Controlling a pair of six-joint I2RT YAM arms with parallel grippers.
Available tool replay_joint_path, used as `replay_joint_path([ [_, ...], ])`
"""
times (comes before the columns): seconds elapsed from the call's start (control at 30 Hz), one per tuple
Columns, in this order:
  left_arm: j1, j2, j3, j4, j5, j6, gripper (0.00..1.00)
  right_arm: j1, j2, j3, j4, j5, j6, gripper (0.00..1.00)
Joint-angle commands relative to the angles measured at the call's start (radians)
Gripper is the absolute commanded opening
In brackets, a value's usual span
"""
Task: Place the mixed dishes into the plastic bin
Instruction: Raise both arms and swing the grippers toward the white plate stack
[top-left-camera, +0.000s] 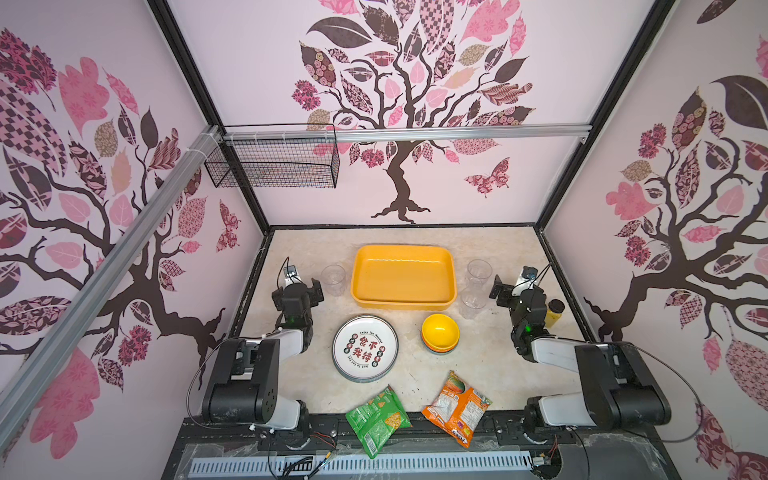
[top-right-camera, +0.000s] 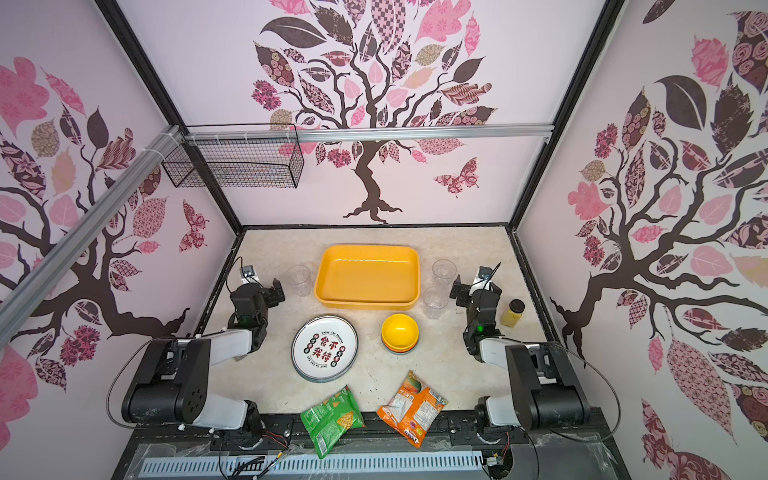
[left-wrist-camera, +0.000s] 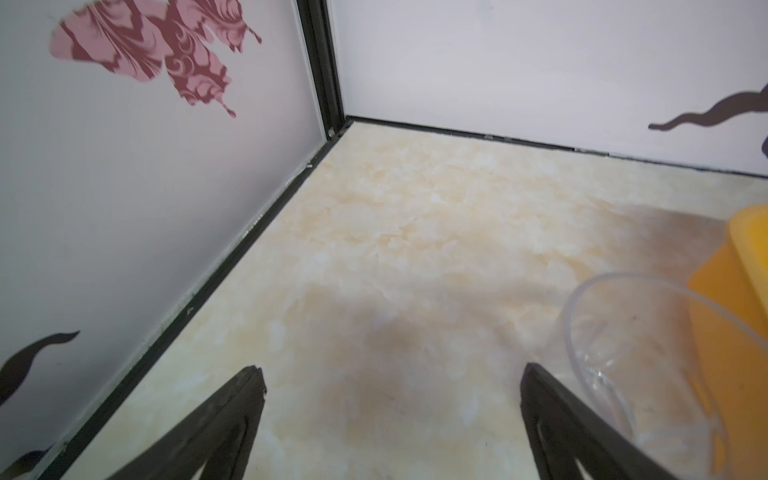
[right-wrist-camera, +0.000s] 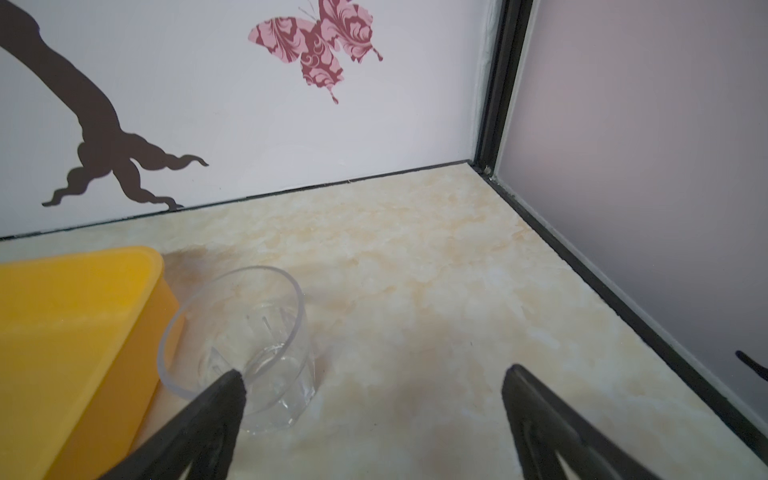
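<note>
The left gripper (left-wrist-camera: 390, 372) and right gripper (right-wrist-camera: 374, 372) were both spread, holding nothing. The empty bin (top-left-camera: 402, 248) sat mid-frame, a left cup (top-left-camera: 333, 279) and right cup (top-left-camera: 478, 272) flanking it, plates (top-left-camera: 365, 348) and bowls (top-left-camera: 440, 332) below. Straddling a cup's wall squarely, then closing softly, seemed wisest.

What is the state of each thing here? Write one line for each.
plastic bin: upright, empty
plates: stacked, face up
bowls: nested, upright, yellow on top
left cup: upright, empty
two right cups: upright, empty
left end effector: open, holding nothing
right end effector: open, holding nothing
yellow bottle: upright, capped
snack bags: lying flat
</note>
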Motion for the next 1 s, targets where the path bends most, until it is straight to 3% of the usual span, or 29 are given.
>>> replay_joint_path([
  [0.0, -0.011, -0.059, 0.049, -0.151, -0.071, -0.022, 0.99, 0.0, -0.083, 0.052, -0.165, -0.006, 0.085, 1.0],
  [0.2, -0.016, -0.148, 0.141, -0.352, -0.102, -0.139, 0.99, 0.0, -0.176, 0.156, -0.375, -0.116, 0.243, 0.99],
  [0.33, -0.003, -0.181, 0.272, -0.61, -0.061, -0.391, 0.99, 0.002, -0.221, 0.295, -0.678, -0.116, 0.477, 0.99],
  [0.43, 0.059, -0.192, 0.337, -0.744, 0.134, -0.597, 0.99, -0.004, -0.236, 0.379, -0.888, -0.165, 0.663, 1.0],
  [0.53, 0.137, -0.194, 0.326, -0.73, 0.406, -0.718, 0.99, -0.013, -0.252, 0.331, -0.751, -0.367, 0.715, 0.99],
  [0.63, 0.153, -0.205, 0.334, -0.769, 0.524, -0.741, 0.96, -0.014, -0.251, 0.268, -0.549, -0.579, 0.771, 1.0],
  [0.87, 0.154, -0.263, 0.373, -1.066, 0.807, -0.678, 0.91, -0.011, -0.191, 0.39, -0.72, -0.86, 0.751, 0.99],
  [0.97, 0.154, -0.339, 0.335, -1.179, 0.864, -0.638, 0.9, 0.008, -0.206, 0.384, -0.742, -0.909, 0.76, 1.0],
])
